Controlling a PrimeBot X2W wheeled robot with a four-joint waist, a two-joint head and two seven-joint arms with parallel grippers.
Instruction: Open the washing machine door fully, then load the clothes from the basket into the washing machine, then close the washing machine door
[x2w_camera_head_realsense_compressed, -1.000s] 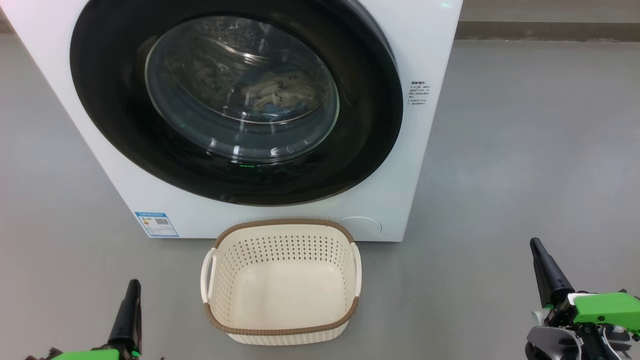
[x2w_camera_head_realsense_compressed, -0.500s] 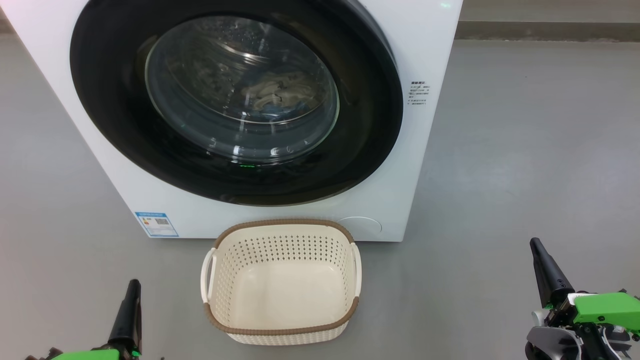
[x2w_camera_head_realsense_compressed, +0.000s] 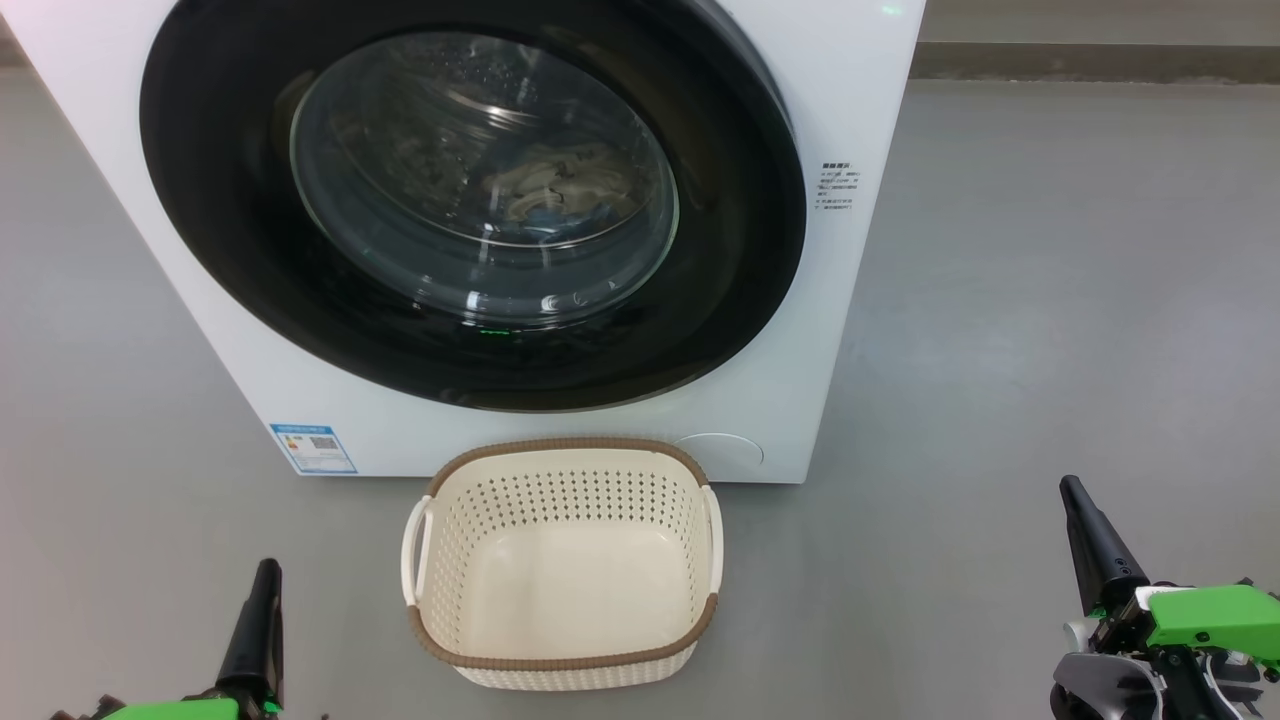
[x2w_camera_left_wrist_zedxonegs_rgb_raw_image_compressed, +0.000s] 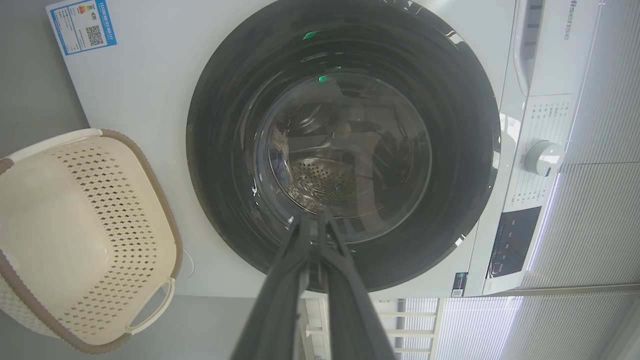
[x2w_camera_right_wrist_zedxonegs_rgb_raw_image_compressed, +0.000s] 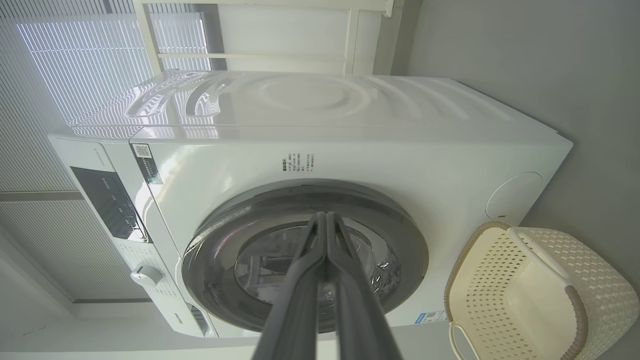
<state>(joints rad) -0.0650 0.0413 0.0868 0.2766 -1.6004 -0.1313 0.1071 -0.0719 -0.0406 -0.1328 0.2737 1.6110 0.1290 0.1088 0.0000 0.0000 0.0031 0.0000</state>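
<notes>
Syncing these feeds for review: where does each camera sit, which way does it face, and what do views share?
Head view: on the head, facing forward-down at the white washing machine, its black-rimmed round glass door and the cream perforated plastic basket; left end effector lower left, right end effector lower right.
Left wrist view: on that wrist, rolled sideways, squarely facing the door; its dark fingers rise from below.
Right wrist view: on that wrist, facing the machine obliquely; fingers likewise.
All share door and basket.
</notes>
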